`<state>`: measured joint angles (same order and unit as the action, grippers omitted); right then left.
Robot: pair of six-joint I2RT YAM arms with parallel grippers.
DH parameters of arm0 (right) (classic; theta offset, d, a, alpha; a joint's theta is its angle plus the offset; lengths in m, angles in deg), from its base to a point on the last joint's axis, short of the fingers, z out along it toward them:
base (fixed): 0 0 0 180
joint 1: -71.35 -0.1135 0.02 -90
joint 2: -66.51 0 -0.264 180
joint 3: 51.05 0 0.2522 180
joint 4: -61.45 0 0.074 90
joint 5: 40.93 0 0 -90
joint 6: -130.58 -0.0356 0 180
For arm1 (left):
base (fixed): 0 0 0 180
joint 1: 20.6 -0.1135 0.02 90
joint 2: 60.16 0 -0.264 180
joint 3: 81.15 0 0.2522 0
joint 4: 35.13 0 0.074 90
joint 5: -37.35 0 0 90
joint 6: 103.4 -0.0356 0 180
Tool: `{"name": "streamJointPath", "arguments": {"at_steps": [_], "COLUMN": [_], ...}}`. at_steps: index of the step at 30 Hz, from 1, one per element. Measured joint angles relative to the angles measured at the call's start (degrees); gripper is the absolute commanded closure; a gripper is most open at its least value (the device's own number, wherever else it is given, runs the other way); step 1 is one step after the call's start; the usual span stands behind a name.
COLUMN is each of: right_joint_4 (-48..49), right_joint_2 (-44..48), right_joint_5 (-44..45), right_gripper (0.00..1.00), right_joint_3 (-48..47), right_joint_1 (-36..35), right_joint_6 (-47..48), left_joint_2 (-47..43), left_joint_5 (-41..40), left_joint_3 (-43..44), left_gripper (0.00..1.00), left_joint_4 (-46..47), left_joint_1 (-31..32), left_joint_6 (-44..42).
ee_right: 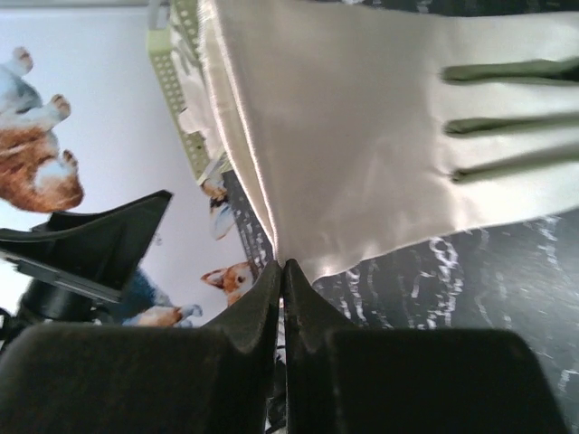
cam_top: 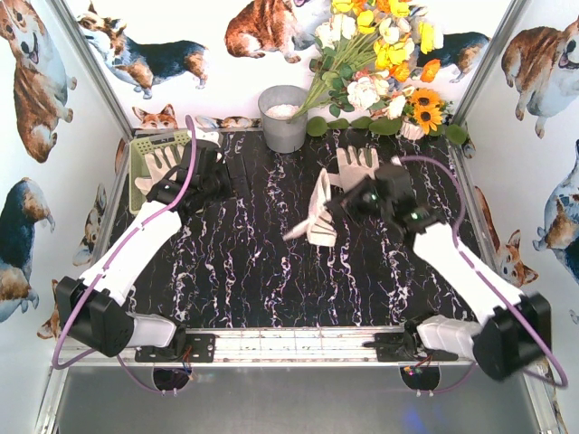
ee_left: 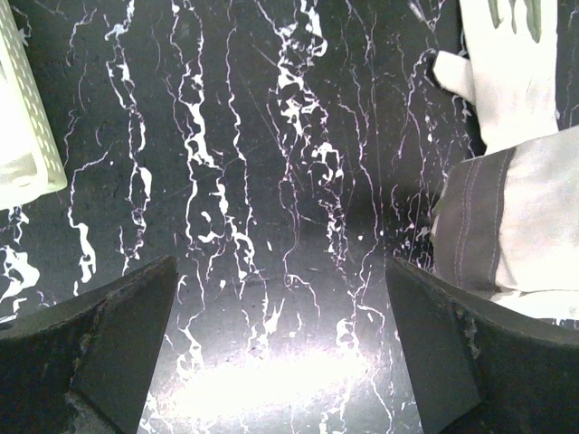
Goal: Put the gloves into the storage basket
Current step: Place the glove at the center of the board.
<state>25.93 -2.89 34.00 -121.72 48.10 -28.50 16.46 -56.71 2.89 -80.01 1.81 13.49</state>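
Over the desk (cam_top: 253,271) centre, the right fingers (ee_right: 258,307) pinch only the edge of a glove (cam_top: 321,215), so it may slip free on the carry past the wide-spread left fingers (ee_left: 109,344) to the storage basket (cam_top: 136,155) in the far-left corner.

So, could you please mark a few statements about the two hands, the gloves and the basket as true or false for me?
1. The right hand is shut on the held glove. True.
2. The left hand grips a glove. False: it is open, with nothing between its fingers.
3. The storage basket has a stored glove in it. True.
4. The grey bucket lies tipped over. False: it stands upright at the far edge.
5. No glove is left on the table. False: a loose glove lies flat on it near the flowers.
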Motion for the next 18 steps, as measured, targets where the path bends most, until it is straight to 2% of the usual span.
{"name": "streamJointPath", "arguments": {"at_steps": [3, 8, 12, 18], "right_joint_4": [-0.20, -1.75, -1.75, 3.43], "right_joint_2": [5.55, 7.63, 2.01, -10.25], "right_joint_5": [2.36, 3.43, 3.26, 2.51], "right_gripper": [1.00, 1.00, 1.00, 1.00], "right_joint_3": [6.01, 5.38, -2.49, -17.20], "right_joint_1": [0.04, 0.04, 0.02, -1.86], "right_joint_6": [-0.17, 1.92, 3.72, 4.59], "left_joint_2": [0.00, 0.02, 0.00, -0.31], "left_joint_5": [0.00, 0.02, 0.00, -0.72], "left_joint_3": [0.00, 0.00, 0.00, 0.50], "left_gripper": [0.08, 0.08, 0.08, 0.08], "left_joint_4": [-1.20, -1.68, -1.68, -1.66], "left_joint_1": [0.00, 0.00, 0.00, -0.26], "left_joint_6": [0.04, 0.02, 0.02, -0.04]}}
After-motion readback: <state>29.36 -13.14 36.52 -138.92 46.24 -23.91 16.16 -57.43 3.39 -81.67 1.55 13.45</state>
